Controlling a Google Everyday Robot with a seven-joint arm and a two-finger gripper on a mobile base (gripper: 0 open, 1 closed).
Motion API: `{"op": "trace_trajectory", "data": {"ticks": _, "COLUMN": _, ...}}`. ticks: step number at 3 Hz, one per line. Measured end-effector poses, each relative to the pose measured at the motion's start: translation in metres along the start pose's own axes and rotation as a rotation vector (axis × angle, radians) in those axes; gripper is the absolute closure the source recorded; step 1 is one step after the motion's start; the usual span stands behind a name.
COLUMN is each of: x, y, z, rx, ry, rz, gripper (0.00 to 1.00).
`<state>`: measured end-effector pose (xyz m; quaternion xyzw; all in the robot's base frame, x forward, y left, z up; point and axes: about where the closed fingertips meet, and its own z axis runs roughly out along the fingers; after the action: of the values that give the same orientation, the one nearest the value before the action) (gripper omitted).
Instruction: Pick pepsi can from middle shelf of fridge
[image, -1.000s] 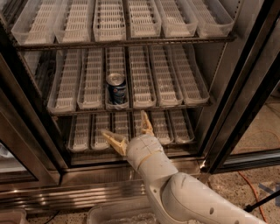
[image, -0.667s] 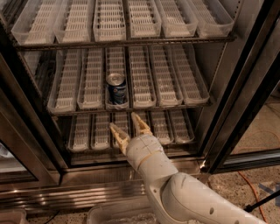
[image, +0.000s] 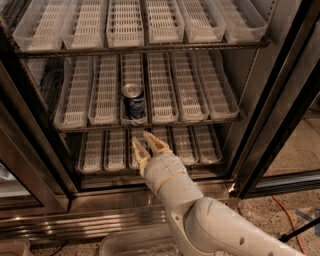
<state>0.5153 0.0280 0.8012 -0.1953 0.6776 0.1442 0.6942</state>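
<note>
So the fridge (image: 278, 105) fills basically the whole view, door open, three racks of clear plastic lanes. The white arm (image: 220, 231) reaches in from the bottom right. The middle shelf (image: 200, 118) has six lanes, and the pepsi can (image: 133, 101) stands upright at the front end of the third lane from the left. The gripper (image: 140, 138) sits just below that shelf's front edge, in front of the bottom shelf (image: 202, 146). Its fingers (image: 150, 140) are spread in a V with nothing between them, pointing up toward the can but not touching it.
</note>
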Motion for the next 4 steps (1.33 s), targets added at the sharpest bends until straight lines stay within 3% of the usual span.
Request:
{"op": "trace_trajectory", "data": {"ticks": 1, "x": -0.001, "y": 0.001, "z": 0.002, "rx": -0.005, "ry": -0.006, "rz": -0.005, "gripper": 0.41}}
{"op": "trace_trajectory", "data": {"ticks": 4, "x": -0.012, "y": -0.015, "z": 0.017, "rx": 0.016, "ry": -0.054, "rz": -0.036, "gripper": 0.4}}
